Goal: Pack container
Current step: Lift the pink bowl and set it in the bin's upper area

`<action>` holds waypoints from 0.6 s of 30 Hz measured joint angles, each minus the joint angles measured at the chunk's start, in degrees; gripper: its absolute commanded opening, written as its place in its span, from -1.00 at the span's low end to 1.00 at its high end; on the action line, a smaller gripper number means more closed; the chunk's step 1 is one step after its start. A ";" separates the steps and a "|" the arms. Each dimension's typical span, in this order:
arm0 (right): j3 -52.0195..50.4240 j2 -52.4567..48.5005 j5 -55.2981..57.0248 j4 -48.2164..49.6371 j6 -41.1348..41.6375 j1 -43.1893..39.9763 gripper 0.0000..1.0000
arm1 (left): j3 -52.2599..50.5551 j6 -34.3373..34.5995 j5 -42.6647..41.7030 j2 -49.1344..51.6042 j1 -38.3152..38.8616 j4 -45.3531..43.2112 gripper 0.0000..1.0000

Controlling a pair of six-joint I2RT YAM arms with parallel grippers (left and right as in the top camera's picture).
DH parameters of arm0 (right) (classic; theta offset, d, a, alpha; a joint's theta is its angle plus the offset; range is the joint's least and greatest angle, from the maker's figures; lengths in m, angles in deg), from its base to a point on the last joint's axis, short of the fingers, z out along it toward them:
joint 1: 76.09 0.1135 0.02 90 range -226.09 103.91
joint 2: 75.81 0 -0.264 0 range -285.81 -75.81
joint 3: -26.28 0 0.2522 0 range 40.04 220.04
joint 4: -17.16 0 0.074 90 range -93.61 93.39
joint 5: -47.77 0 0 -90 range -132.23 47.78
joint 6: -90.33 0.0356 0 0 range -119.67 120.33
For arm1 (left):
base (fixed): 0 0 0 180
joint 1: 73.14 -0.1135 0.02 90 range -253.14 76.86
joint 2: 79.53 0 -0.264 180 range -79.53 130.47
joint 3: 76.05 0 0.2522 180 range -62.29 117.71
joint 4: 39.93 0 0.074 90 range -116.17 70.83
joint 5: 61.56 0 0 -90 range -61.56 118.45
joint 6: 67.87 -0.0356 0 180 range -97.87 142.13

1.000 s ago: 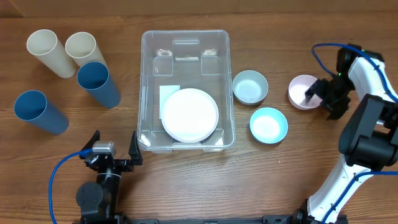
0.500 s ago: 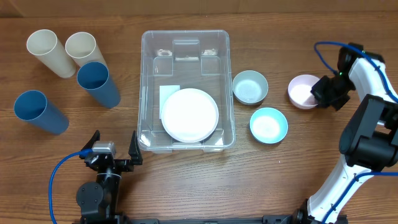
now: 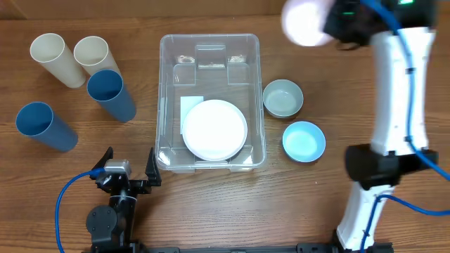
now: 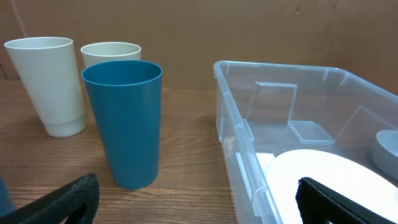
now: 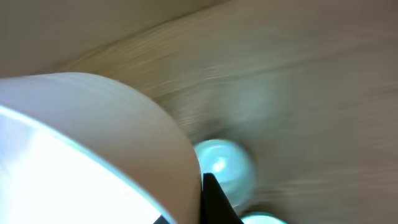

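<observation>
The container (image 3: 164,84) is a large clear bin at the table's middle, with a white plate (image 3: 214,128) lying in it. My right gripper (image 3: 337,21) is raised high near the far edge, shut on the rim of a pink bowl (image 3: 305,20). In the blurred right wrist view the pink bowl (image 5: 93,137) fills the left side, with one black finger (image 5: 214,202) against its rim. My left gripper (image 3: 130,172) rests open at the front, just left of the container's near corner. Its wrist view shows the container (image 4: 280,67) to the right.
A grey-blue bowl (image 3: 283,98) and a light blue bowl (image 3: 304,140) sit right of the container. Two cream cups (image 3: 56,60) (image 3: 95,55) and two blue cups (image 3: 111,95) (image 3: 46,126) stand at the left. The nearest blue cup (image 4: 124,121) is ahead of my left gripper.
My right gripper shut on the pink bowl's rim at the table's right side, then lifted it high, moving left and toward the far edge. The left arm stayed still.
</observation>
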 measured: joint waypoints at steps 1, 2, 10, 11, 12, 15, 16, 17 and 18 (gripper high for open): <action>0.00 -0.11 0.68 0.57 0.00 5.20 -0.92 | 0.00 0.00 0.02 0.00 0.00 0.00 1.00; -0.24 -0.20 1.90 1.53 0.07 7.78 -0.92 | 0.00 0.00 0.00 0.00 0.00 0.00 1.00; -6.03 -3.28 8.07 9.60 1.16 18.86 -0.92 | 0.00 0.00 0.02 0.00 0.00 0.00 1.00; -7.39 -4.48 8.33 10.80 1.33 18.75 -0.92 | 0.00 0.00 0.02 0.00 0.00 0.00 1.00; -8.92 -6.14 8.39 11.87 1.46 18.47 -0.92 | 0.00 0.00 0.02 0.00 0.00 0.02 1.00; -11.72 -9.29 8.41 14.73 1.68 18.14 -0.92 | 0.00 0.00 0.02 0.00 0.00 0.00 1.00; -12.70 -10.14 8.41 15.67 1.75 18.14 -0.92 | 0.00 0.00 0.02 0.00 0.00 0.00 1.00; -14.01 -10.82 8.37 16.98 1.84 18.14 -0.92 | 0.00 0.00 0.00 0.00 0.00 0.00 1.00; -15.26 -11.10 8.39 18.32 1.81 18.14 -0.92 | 0.00 0.00 0.02 0.00 0.00 0.00 1.00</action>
